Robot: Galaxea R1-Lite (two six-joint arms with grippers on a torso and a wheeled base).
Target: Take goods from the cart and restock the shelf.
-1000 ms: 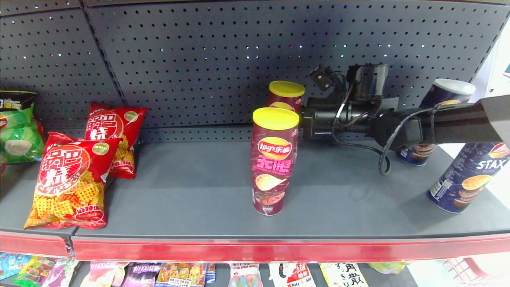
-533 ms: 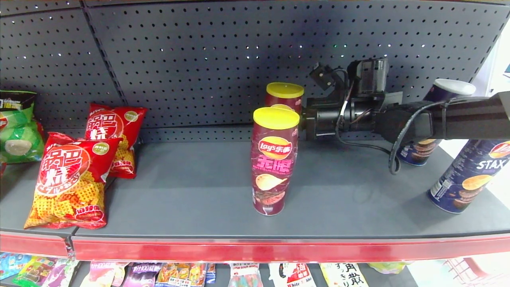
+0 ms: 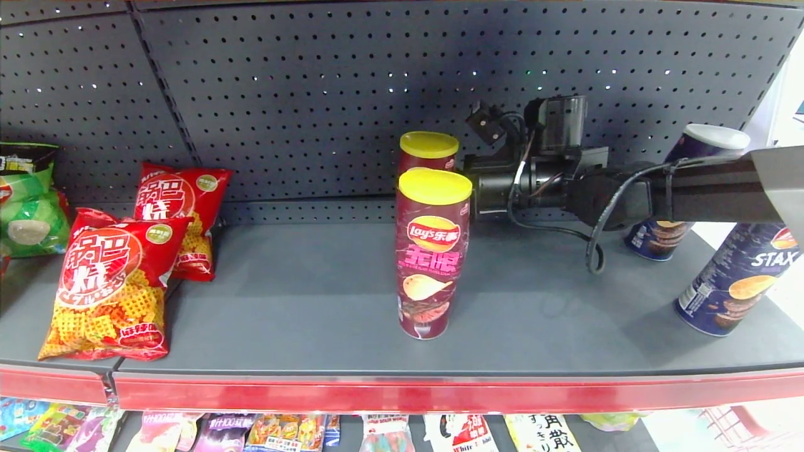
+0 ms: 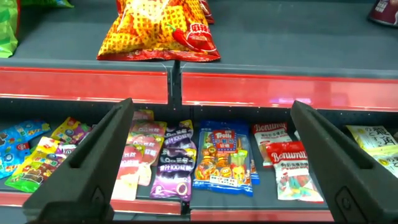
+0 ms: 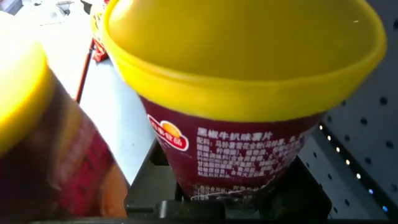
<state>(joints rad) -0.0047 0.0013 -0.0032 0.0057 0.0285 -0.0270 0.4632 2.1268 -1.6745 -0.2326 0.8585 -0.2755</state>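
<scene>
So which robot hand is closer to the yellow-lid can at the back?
Right. The right gripper grips the back can, just behind the front can. The left gripper hangs open, facing the candy packs on the lower shelf, well below it.

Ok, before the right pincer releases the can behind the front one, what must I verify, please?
1. Grip of right pincer on held can: ok, clamped around its body.
2. Held can upright: ok.
3. Its base on the shelf: cannot tell, front can hides it.
4. Gap to front can: ok, apart in right wrist view.
5. Clearance of left pincer: ok, open, below the shelf.
</scene>
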